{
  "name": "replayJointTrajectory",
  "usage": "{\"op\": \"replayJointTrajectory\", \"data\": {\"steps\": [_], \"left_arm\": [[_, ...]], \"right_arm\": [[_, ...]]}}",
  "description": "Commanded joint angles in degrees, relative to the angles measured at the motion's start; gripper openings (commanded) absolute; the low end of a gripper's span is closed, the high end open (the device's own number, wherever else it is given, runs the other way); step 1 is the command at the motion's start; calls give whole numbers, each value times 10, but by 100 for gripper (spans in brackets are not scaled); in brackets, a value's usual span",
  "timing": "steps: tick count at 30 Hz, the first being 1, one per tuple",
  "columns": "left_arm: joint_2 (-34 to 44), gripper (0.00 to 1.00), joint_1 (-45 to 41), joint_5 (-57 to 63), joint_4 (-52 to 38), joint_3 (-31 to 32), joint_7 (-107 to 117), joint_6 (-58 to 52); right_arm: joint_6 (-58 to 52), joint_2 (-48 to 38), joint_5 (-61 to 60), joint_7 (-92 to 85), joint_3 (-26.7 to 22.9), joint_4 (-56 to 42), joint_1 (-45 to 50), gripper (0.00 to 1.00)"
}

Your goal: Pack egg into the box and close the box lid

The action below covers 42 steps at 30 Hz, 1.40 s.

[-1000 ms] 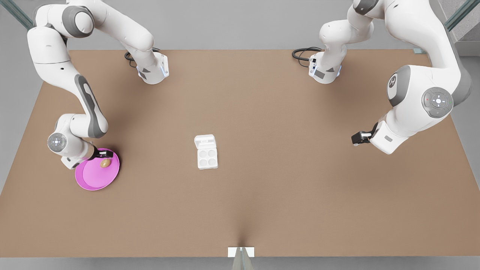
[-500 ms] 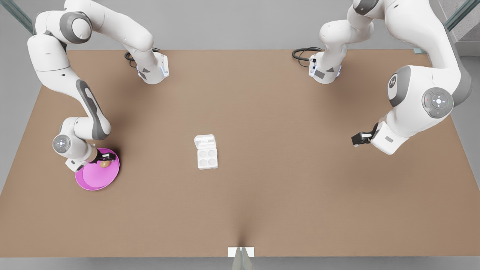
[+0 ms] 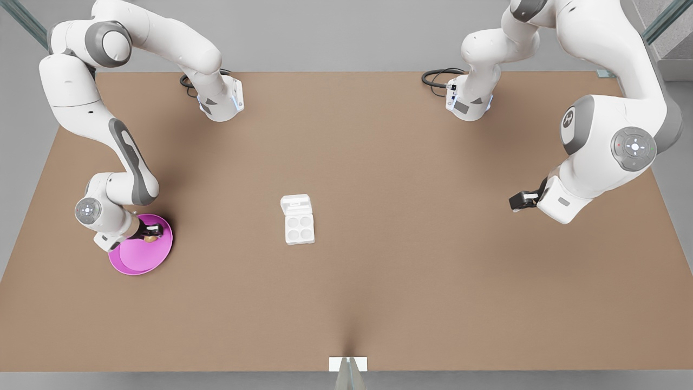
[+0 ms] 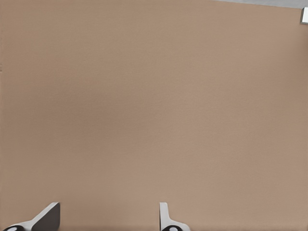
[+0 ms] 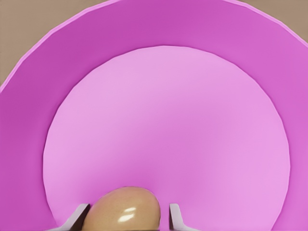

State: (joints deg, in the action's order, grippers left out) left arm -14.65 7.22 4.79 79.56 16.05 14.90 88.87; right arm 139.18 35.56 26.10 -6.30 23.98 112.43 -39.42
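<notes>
Right tool (image 3: 150, 235) was down over the pink plate (image 3: 135, 260) at the front view's left. Its wrist view showed the egg (image 5: 122, 209) lying on the plate between the two fingertips (image 5: 175, 217), with a thin gap on the right side only, so fingers parted and straddling the egg, not yet pinching it. In the front view the egg (image 3: 152, 238) was a tan spot at the tool tip, on the plate's far part, toward the front view's right side of the plate.

Left tool (image 3: 518, 202) hung above bare tabletop (image 3: 379, 162) at the front view's right, waiting, well apart from everything. Its wrist view showed two fingertips (image 4: 45, 217) set wide apart over plain brown surface, nothing between them.

The box (image 3: 299, 228) sat near the tabletop middle, well apart from the plate and both tools. All four cups were unfilled. The box lid (image 3: 296, 206) was open, lying flat behind the tray on the far side, joined to it along one edge, raised tab facing up.
</notes>
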Motion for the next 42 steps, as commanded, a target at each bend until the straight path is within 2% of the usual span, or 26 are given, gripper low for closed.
{"op": "replayJointTrajectory", "data": {"steps": [1,6,11,15,20,22,27,28,29,30,31,33,34,37,40,42], "left_arm": [[1,100,0,0,0,0,2,0],[1,100,0,0,0,0,2,0],[1,100,0,0,0,0,3,1],[1,100,-1,0,-1,0,3,-1],[2,100,-1,0,0,0,3,-3],[2,100,0,0,1,0,3,-1],[2,100,0,0,1,0,3,-1],[2,100,0,0,1,0,3,-1],[2,100,2,1,1,0,2,-1],[1,100,1,1,1,0,3,-1],[1,100,1,1,1,0,3,-1],[2,100,1,1,2,0,3,-1],[3,100,-2,2,2,0,3,-4],[5,100,-5,28,1,2,6,-2],[0,100,-4,28,4,2,4,-7],[0,100,-3,28,4,2,4,-7]], "right_arm": [[-1,-1,1,-9,0,0,0,71],[-4,-1,0,-9,0,0,0,56],[-8,-1,0,-8,0,0,0,47],[-15,-7,-1,-2,1,0,-2,47],[-71,-47,-8,1,41,-2,-16,47],[-108,-65,-38,23,65,-14,5,47],[-176,-66,-131,117,59,-78,128,47],[-180,-65,-150,135,49,-85,157,47],[-185,-67,-183,146,14,-97,212,47],[-191,-66,-199,170,10,-108,243,47],[-199,-67,-220,190,-26,-121,296,47],[-200,-64,-252,235,-62,-141,372,47],[-203,-62,-277,248,-100,-151,422,47],[-223,-51,-305,292,-116,-187,482,47],[-235,-39,-355,332,-172,-220,591,47],[-254,-36,-380,349,-188,-237,636,48]]}}
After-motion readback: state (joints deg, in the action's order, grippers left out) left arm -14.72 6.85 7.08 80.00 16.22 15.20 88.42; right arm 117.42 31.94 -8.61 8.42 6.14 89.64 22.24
